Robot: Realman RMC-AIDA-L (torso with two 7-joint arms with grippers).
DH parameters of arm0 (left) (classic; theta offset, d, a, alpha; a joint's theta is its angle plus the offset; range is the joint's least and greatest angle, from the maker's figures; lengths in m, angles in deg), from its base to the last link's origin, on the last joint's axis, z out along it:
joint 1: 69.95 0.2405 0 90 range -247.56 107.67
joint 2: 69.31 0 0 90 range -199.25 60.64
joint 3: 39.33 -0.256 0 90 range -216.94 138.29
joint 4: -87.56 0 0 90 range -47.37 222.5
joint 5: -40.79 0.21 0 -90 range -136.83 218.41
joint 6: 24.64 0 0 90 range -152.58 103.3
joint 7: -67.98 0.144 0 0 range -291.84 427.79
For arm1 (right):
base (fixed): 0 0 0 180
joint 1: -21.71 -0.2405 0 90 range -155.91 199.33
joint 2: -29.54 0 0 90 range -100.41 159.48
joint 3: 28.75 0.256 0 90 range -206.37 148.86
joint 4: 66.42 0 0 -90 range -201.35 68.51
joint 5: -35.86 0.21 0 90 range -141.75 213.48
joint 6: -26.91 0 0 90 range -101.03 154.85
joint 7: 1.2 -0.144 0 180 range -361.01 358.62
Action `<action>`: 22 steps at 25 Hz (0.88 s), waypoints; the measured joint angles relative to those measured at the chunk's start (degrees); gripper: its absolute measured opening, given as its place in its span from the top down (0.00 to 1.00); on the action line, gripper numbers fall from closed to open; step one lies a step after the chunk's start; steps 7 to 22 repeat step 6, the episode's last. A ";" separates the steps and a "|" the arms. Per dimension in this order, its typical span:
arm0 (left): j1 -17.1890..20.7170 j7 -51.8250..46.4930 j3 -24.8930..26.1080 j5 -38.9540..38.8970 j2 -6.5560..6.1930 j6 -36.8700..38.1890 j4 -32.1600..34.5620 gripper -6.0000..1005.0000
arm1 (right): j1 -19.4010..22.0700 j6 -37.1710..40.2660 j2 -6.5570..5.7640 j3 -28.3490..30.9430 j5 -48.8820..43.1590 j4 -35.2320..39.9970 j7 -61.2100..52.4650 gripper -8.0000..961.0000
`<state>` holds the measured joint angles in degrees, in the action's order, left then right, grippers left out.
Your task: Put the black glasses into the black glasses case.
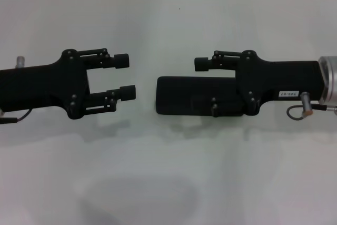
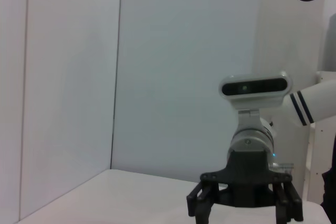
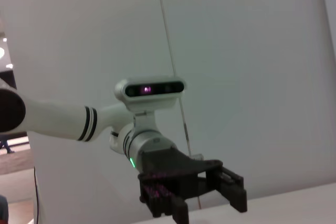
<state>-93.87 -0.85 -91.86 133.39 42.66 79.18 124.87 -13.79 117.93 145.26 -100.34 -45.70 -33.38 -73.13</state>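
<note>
The black glasses case (image 1: 196, 95) lies closed and flat on the white bench (image 1: 168, 172), near the middle and partly under the right end effector (image 1: 199, 85). That end effector hovers over the case's right part with its fingers spread apart. The left end effector (image 1: 125, 77) hangs level just left of the case, apart from it, its fingers also wide apart and holding nothing.
</note>
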 joint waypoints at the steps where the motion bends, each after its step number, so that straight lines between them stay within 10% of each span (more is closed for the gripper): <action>1: 0.02 0.04 0.03 0.00 0.00 -0.05 -0.19 0.36 | 0.00 -0.25 0.02 -0.36 -0.01 0.14 -0.07 0.21; 22: -0.03 0.10 0.07 0.05 -0.06 -0.15 -0.61 0.36 | -0.10 -0.42 0.06 -0.59 -0.01 0.35 -0.72 0.18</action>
